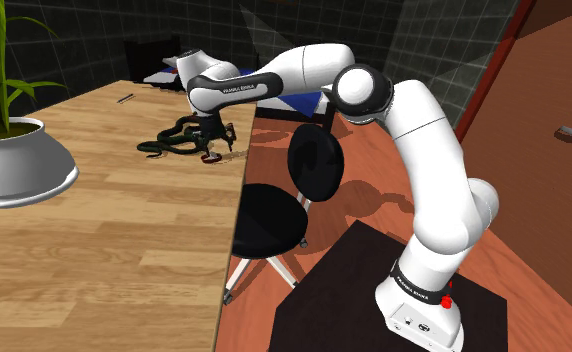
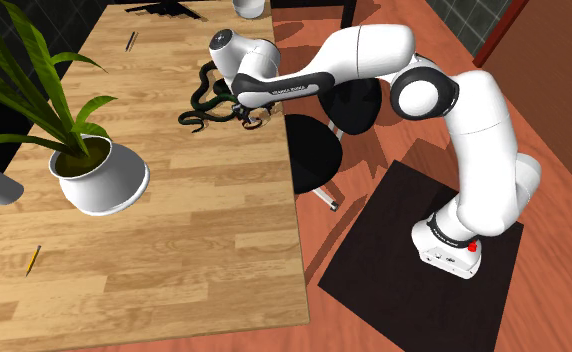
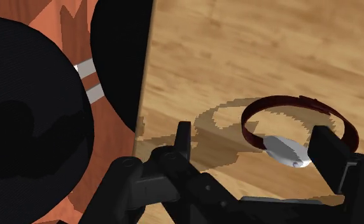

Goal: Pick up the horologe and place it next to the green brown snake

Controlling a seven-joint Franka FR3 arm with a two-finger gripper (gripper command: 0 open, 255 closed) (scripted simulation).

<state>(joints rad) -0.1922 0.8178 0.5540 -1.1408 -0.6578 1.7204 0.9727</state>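
The watch (image 3: 286, 150), with a dark red strap and a silver face, lies flat on the wooden table (image 1: 124, 250) close to its edge. The gripper (image 3: 253, 132) hangs right over it with its fingers spread wide. They straddle the strap without clasping it, and the face sits close to one finger. In the shoulder view, the green-brown snake (image 1: 172, 142) lies coiled just beside the watch at nine o'clock. A black chair (image 1: 274, 215) stands off the table at four o'clock, and a white plant pot (image 1: 14, 165) sits well apart at eight o'clock.

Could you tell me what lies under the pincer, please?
Under the pincer a red-strapped watch lies on the wooden table; one finger covers part of its strap.
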